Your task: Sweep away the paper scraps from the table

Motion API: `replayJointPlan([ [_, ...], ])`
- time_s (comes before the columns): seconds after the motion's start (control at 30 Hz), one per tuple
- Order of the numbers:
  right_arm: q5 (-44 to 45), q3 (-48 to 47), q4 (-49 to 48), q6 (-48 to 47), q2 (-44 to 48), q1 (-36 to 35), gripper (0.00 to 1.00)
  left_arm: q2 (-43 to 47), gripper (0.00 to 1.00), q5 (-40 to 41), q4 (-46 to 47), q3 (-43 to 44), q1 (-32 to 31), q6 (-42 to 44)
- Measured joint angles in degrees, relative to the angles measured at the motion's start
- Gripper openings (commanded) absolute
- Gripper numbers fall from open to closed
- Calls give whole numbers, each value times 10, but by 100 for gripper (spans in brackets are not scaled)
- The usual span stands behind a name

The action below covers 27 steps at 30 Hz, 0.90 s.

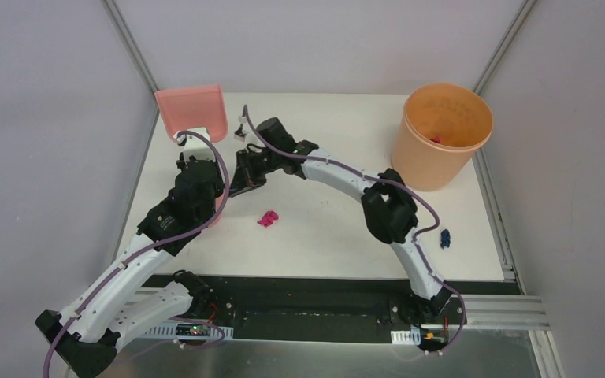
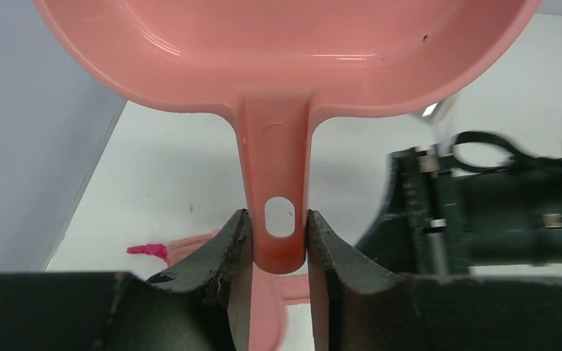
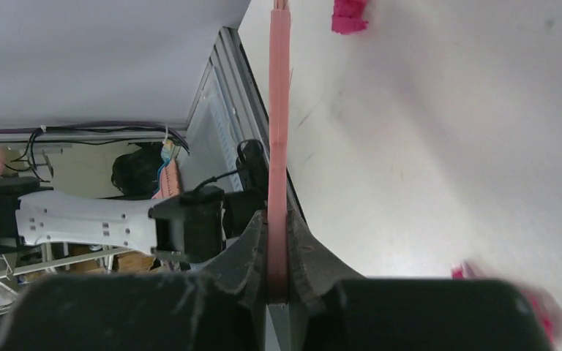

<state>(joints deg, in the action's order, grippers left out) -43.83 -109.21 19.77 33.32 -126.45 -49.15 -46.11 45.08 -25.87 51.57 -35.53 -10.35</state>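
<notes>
Scraps (image 1: 268, 218) lay unswept beside the right gripper (image 3: 278, 219), clamped on the brush (image 3: 279, 110); left gripper (image 2: 278, 219) pinched the dustpan (image 2: 278, 66) handle; one scrap already in the bucket (image 1: 429, 169).

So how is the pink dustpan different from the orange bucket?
The dustpan is pink with a handle; the bucket is orange, round, no handle showing. The left gripper holds the dustpan by its handle, back left; the bucket stands alone, back right. The bucket has a magenta scrap inside; the dustpan looks empty. Both are open containers.
</notes>
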Motion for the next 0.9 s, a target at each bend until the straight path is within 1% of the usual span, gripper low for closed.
replayJointPlan([
  [0.13,-10,-79,-60,75,-103,-31,0,0,0,6,7,-5,0,3],
  [0.2,-13,-102,-86,110,-141,-35,0,0,0,14,7,-9,0,3],
  [0.37,-21,-148,-176,205,-215,-38,0,0,0,16,10,-10,0,5],
  [0.47,-18,-178,-205,243,-242,-41,0,-1,0,15,10,-10,0,5],
  [0.63,36,-262,-151,264,-278,-50,0,-11,0,10,10,-10,0,5],
  [0.9,102,-292,-54,269,-287,-45,0,-22,0,3,10,-10,0,8],
])
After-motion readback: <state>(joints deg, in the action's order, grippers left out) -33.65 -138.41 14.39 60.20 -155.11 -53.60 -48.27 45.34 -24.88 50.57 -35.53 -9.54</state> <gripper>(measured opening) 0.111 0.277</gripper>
